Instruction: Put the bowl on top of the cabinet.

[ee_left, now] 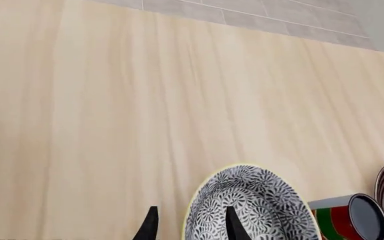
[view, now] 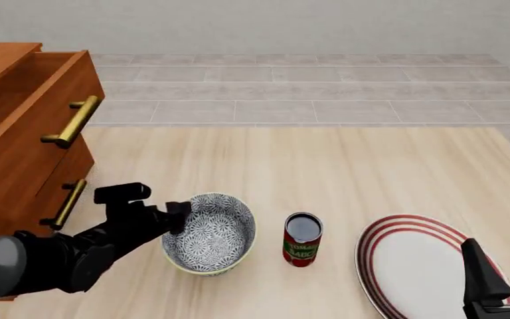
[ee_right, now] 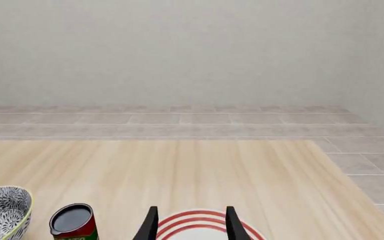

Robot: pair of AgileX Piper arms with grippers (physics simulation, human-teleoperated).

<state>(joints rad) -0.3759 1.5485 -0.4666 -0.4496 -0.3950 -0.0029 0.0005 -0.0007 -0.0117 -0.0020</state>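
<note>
The deep round bowl (view: 209, 234), grey-and-white floral inside and cream outside, stands upright on the light wooden tabletop (view: 326, 173), close to the tabletop's near edge and left of its middle. The large reddish-brown wooden cabinet (view: 20, 133) with brass bar handles (view: 72, 121) stands at the tabletop's left edge, its drawer fronts facing the bowl. The bowl is near the cabinet but apart from it.

The left gripper (view: 177, 216) is at the bowl's left rim. In the left wrist view, one dark finger (ee_left: 235, 225) lies over the patterned interior and the other (ee_left: 149, 226) lies outside the wall, so the jaws straddle the rim. Whether the fingers press on the wall cannot be told; the view cuts them off, and they appear spread with a gap between them.

A small red can (view: 302, 238) with a green band and a dark open top stands upright just to the right of the bowl, not touching it. A flat white plate (view: 419, 262) with red rings lies near the tabletop's near right corner.

The right gripper (view: 503, 269) sits over the plate's right side at the near edge. Its two fingers stand apart, holding nothing, as the right wrist view shows.
</note>
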